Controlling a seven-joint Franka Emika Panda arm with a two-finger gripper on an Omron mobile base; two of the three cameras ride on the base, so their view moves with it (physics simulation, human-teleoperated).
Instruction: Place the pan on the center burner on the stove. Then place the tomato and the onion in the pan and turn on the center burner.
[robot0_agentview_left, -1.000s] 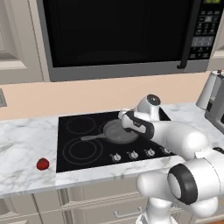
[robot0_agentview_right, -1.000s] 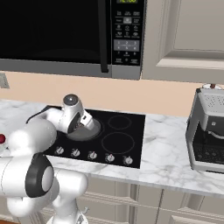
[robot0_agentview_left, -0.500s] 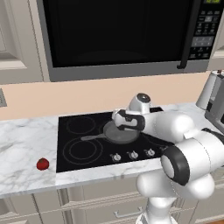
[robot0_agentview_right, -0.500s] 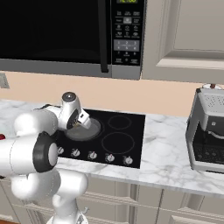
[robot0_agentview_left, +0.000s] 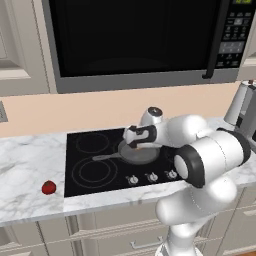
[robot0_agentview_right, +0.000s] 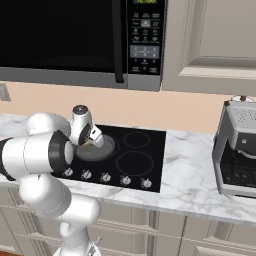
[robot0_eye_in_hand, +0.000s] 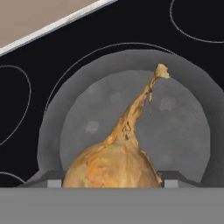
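The dark grey pan sits on the center burner of the black stove, its handle pointing left. My gripper hangs just above the pan, shut on the golden-brown onion. The onion's stem tip points out over the pan floor. From the right base view the gripper and a sliver of onion hover over the pan. The red tomato lies on the marble counter left of the stove.
A row of silver knobs lines the stove's front edge. A black microwave hangs overhead. A coffee machine stands on the counter at the right. Smaller burner rings lie right of the pan.
The hand has swung left with the onion and now sits over the pan's middle. The pan and tomato have not moved.
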